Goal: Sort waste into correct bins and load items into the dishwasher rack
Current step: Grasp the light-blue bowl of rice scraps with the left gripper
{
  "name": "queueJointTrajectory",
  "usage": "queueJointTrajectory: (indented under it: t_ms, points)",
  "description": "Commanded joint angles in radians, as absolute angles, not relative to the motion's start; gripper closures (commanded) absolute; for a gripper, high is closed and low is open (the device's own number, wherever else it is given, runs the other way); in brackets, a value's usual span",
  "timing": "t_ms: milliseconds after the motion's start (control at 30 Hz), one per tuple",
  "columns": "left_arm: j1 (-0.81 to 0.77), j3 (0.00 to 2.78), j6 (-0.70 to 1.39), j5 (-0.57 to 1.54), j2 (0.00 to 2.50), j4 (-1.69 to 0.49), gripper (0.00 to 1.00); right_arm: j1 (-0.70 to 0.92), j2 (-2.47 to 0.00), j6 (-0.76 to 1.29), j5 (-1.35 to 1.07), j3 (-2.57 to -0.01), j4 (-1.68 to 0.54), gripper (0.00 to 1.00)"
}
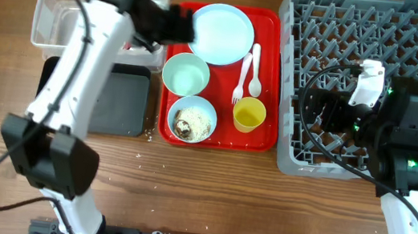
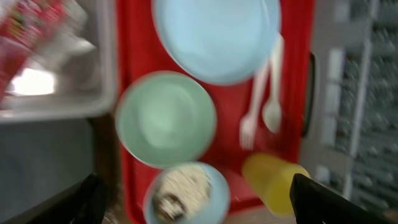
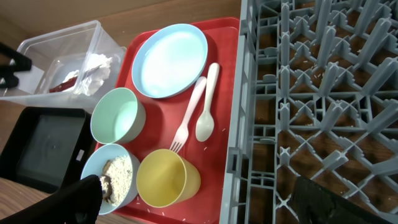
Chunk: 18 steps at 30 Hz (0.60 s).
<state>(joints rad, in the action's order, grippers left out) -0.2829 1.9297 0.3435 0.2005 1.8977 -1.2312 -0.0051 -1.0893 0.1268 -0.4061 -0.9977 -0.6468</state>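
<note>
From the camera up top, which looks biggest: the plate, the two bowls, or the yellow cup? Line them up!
1. plate
2. empty bowl and food bowl, which look about equal
3. yellow cup

Red tray (image 1: 272, 77): flat, rectangular, bright red, with rounded corners and a low raised rim. It lies between the two grippers. Its far left edge sits beneath the left gripper (image 1: 176, 28), and its right edge is near the right gripper (image 1: 322, 116), on that gripper's left.
Table (image 1: 207, 190): brown wood with a visible grain, spreading beneath both grippers and bare on the side nearer the robot.
</note>
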Motion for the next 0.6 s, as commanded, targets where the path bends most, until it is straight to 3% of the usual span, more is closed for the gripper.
queueJointTrajectory:
  t_ms: [0,133,233,567]
  points:
    - [-0.413,1.844,0.591,0.188,1.911,-1.193,0.07,0.000,-1.096,0.133,-0.392,-1.014,-0.645,0.00]
    - [-0.547,1.668,0.791,0.025,1.911,-1.074,0.18,0.000,-1.096,0.133,-0.392,-1.014,-0.647,0.00]
    - [-0.617,1.535,0.911,-0.056,1.911,-0.944,0.32,0.000,-1.096,0.133,-0.392,-1.014,-0.654,0.00]
    - [-0.641,1.296,0.988,-0.133,1.913,-0.692,0.60,0.000,-1.096,0.133,-0.392,-1.014,-0.693,0.00]
